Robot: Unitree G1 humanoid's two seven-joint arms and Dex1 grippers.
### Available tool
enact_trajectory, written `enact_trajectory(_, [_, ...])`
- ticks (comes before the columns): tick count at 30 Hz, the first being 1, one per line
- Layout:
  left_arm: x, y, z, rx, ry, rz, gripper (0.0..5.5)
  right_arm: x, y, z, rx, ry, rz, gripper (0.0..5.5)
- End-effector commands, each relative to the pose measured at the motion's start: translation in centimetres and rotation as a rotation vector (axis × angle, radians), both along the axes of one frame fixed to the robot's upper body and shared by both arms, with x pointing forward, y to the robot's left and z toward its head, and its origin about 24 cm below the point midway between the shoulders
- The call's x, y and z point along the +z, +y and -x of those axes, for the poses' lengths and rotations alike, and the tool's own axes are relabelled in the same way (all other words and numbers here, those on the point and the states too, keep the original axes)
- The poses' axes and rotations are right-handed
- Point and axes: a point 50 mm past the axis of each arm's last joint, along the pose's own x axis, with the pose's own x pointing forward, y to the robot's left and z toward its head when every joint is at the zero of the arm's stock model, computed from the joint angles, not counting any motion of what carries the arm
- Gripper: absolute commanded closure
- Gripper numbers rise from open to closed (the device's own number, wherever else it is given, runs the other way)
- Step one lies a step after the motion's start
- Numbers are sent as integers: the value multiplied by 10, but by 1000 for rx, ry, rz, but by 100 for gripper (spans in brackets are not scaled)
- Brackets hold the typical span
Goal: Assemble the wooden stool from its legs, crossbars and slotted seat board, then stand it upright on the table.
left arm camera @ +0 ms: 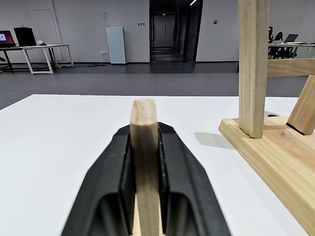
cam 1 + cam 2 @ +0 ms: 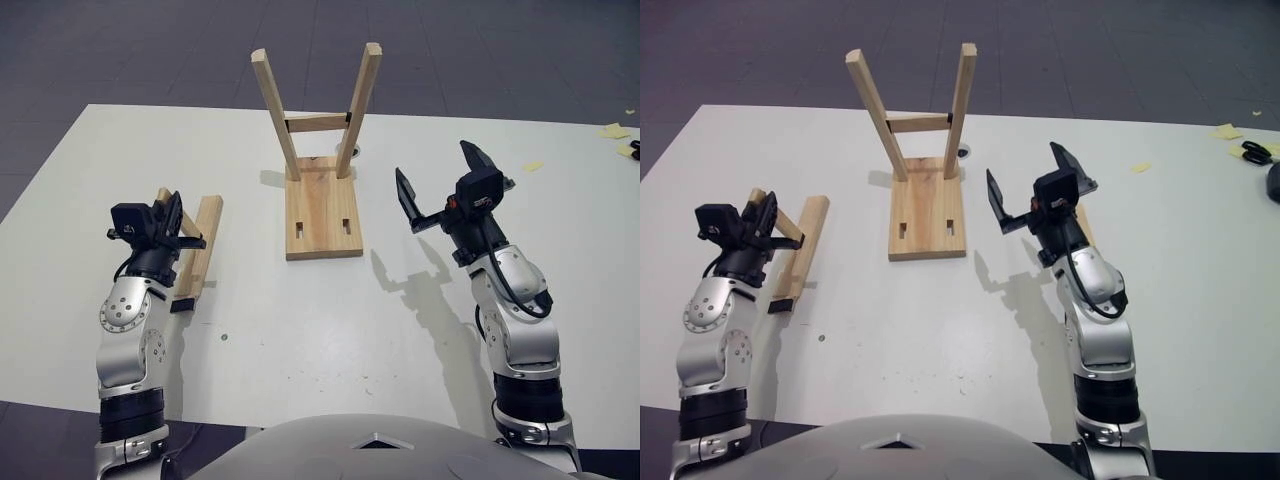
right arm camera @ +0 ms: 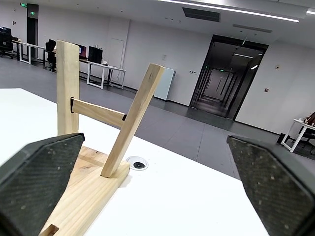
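Left end effector (image 2: 168, 222) clenched on a pale, smooth wooden leg (image 1: 143, 112). Right end effector (image 2: 437, 178) spread wide, near slotted seat board (image 2: 322, 218) bearing two splayed legs (image 2: 276, 112).

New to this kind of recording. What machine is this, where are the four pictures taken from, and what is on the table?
It is a humanoid robot with two arms, each ending in a two-finger gripper. Two pictures look down from its head; two come from cameras on its wrists. On the white table lies the seat board, with two legs standing in it, joined by a crossbar; two slots are empty. The left gripper is shut on another wooden leg, left of the board. The right gripper is open and empty, right of the board.
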Motion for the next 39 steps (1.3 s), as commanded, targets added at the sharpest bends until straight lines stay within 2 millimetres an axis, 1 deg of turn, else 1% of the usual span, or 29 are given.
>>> enact_trajectory(1, [-70, 4, 32, 63, 349, 64, 509, 5, -1, -2, -6, -12, -8, 10])
enact_trajectory(4, [-61, 3, 25, 69, 298, 71, 509, 5, -2, -2, -9, -13, -5, 10])
enact_trajectory(7, [-34, 4, 8, 67, 185, 52, 509, 5, -1, -3, -6, -15, 0, 10])
enact_trajectory(9, [-12, 1, -5, 41, 110, 40, 509, 5, 0, -3, -3, -18, 5, 10])
enact_trajectory(10, [-4, -1, -9, 24, 84, 38, 480, 5, 0, -3, -2, -19, 6, 10])
enact_trajectory(11, [5, -2, -13, 15, 58, 29, 466, 5, 0, -4, -1, -21, 5, 10])
enact_trajectory(15, [25, -3, -22, 14, 9, 48, 401, 6, 0, -5, -2, -24, 6, 10])
enact_trajectory(18, [41, -1, -29, 24, -43, 30, 348, 5, 0, -5, -1, -18, 9, 10])
enact_trajectory(21, [77, -2, -41, 14, -161, 24, 297, 4, 1, -4, 5, -11, 9, 10])
enact_trajectory(25, [124, -6, -50, -25, -287, 17, 228, 4, 1, -5, 9, -11, 12, 10])
enact_trajectory(27, [143, -8, -54, -42, -330, 16, 194, 4, 1, -6, 8, -13, 11, 10])
enact_trajectory(29, [154, -5, -60, -42, -351, 19, 162, 5, 2, -7, 8, -16, 10, 10])
enact_trajectory(30, [154, -3, -62, -39, -348, 19, 140, 5, 2, -7, 7, -18, 8, 10])
enact_trajectory(31, [150, -1, -65, -40, -326, 21, 120, 5, 3, -8, 8, -18, 7, 10])
enact_trajectory(32, [137, 2, -69, -42, -273, 24, 112, 5, 4, -8, 9, -19, 7, 10])
enact_trajectory(33, [118, 8, -71, -20, -196, 36, 89, 5, 5, -8, 13, -20, 9, 10])
enact_trajectory(34, [94, 12, -71, -10, -103, 50, 70, 5, 6, -8, 15, -20, 6, 10])
enact_trajectory(36, [58, 15, -67, 5, 41, 86, 39, 4, 8, -8, 16, -18, 1, 10])
enact_trajectory(37, [47, 15, -64, 3, 79, 88, 19, 4, 8, -7, 17, -17, 0, 10])
enact_trajectory(39, [32, 12, -60, -10, 138, 108, 13, 4, 7, -7, 16, -17, 5, 10])
